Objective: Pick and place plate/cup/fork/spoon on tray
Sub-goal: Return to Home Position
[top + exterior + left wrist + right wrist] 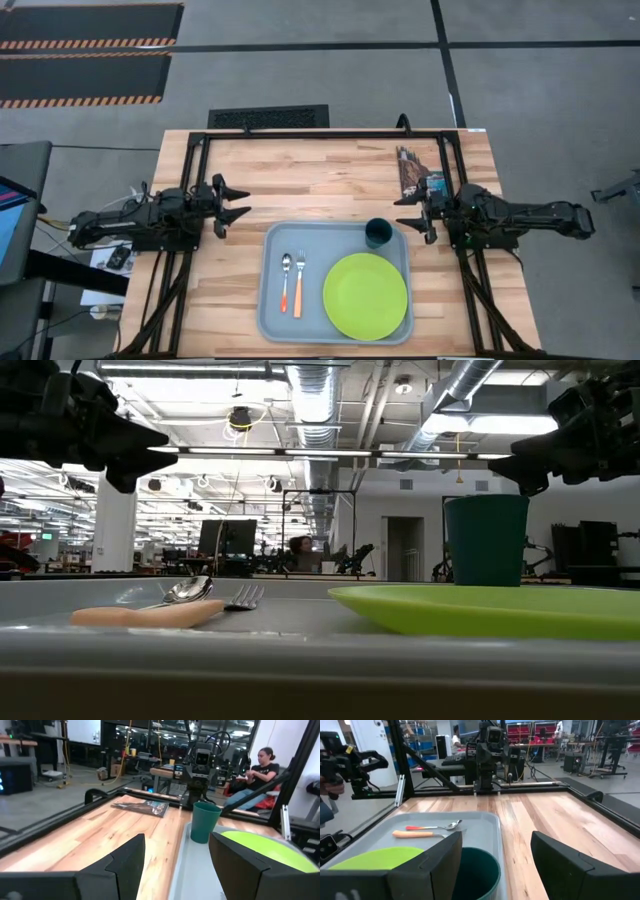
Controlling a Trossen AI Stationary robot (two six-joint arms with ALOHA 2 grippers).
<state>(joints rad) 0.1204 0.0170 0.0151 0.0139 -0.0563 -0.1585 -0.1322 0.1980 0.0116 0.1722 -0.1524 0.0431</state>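
The pale grey-blue tray (272, 300) lies at the table's near middle. On it lie the lime-green plate (365, 295) at the right, the dark teal cup (379, 233) upright at the far right corner, and the spoon (285, 281) and fork (299, 283) side by side at the left, orange handles toward the near edge. My left gripper (240, 200) is open and empty, left of the tray's far corner. My right gripper (408, 213) is open and empty, just right of the cup. The cup also shows in the left wrist view (204, 822) and the right wrist view (476, 871).
A dark printed booklet (412, 170) lies on the table's far right part, behind my right gripper. A black frame (320, 133) runs round the table's far edge and sides. Bare wood lies between the tray and the far edge. A person (260, 772) sits beyond the table.
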